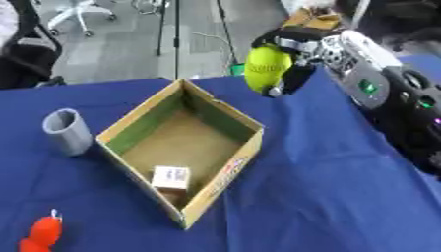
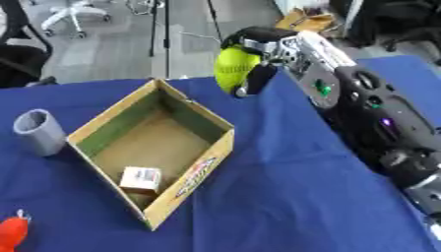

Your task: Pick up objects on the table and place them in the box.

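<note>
Above the table's far edge, the right hand curls around a yellow-green ball, beyond the cardboard box. Released early, the ball would likely roll off the blue tablecloth.

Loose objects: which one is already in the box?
The small white carton, lying in the box. The grey cup and orange object sit outside; the right hand holds the yellow ball.

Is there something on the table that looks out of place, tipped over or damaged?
Nothing stands out. The cardboard box sits skewed to the table edge, open and undamaged, with a small carton inside. The grey cup stands upright beside it. The right hand holds the yellow ball above the blue cloth.
</note>
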{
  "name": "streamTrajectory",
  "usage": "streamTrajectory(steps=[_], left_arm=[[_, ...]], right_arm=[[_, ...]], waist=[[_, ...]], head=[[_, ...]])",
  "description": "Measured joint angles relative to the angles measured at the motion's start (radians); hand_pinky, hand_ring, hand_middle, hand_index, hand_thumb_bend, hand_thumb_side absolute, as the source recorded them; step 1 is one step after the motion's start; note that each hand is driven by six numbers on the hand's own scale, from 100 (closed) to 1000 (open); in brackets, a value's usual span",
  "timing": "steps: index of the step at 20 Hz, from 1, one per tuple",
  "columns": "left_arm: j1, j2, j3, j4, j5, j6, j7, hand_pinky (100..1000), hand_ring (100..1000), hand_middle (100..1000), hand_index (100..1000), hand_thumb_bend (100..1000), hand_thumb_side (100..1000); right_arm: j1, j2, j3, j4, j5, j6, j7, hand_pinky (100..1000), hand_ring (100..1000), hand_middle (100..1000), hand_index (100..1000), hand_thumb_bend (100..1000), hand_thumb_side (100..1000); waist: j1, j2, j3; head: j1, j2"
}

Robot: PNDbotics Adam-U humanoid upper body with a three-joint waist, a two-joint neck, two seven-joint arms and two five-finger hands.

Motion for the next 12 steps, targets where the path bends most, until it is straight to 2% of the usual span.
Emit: streamTrajectory(steps=[12], left_arm=[[0.001,0.008,0.000,0.000,-0.004,0.000,0.000,930,864,836,801,100,976]], right_arm=[[-0.056,-0.001,0.027,-0.077,-0.030,0.017,0.044,372,484,277,409,112,170]], waist=[[-0.009,-0.012,0.001]], head=[[-0.006,0.000]])
